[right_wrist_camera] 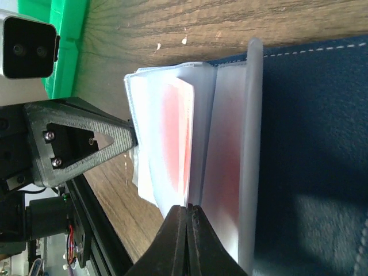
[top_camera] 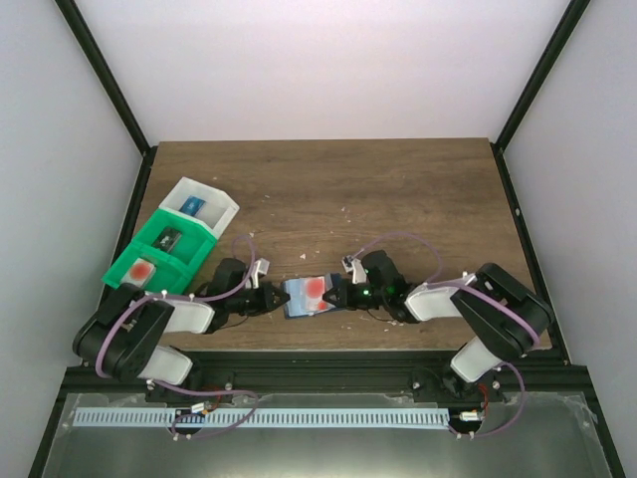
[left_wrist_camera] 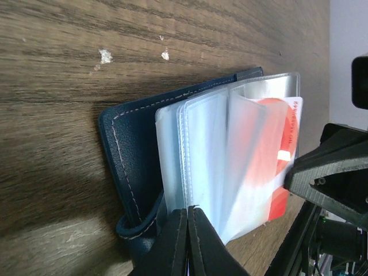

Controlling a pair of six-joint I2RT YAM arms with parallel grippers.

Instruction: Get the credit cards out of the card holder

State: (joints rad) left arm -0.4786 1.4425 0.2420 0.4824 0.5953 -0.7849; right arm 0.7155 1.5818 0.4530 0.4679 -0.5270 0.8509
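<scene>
Card holder [top_camera: 307, 296] lies open on the wooden surface [top_camera: 398, 189], near the front edge and between my two arms. Its dark blue cover is down and its clear plastic sleeves [left_wrist_camera: 201, 149] fan upward. My left jaws are clenched together on the near edge of the sleeves. My right jaws, reaching in from the opposite side, are pinched shut on a sleeve leaf as well. A credit card [left_wrist_camera: 276, 144], pale with a red-orange blotch, sits inside a sleeve. I cannot tell whether my right jaws grip the card itself or only the plastic around it. Well off to the left, a green bin [top_camera: 164, 249] and a white bin [top_camera: 204, 206] stand touching. A loose card [top_camera: 142, 269] with a red blotch lies in the green bin's nearest compartment.
</scene>
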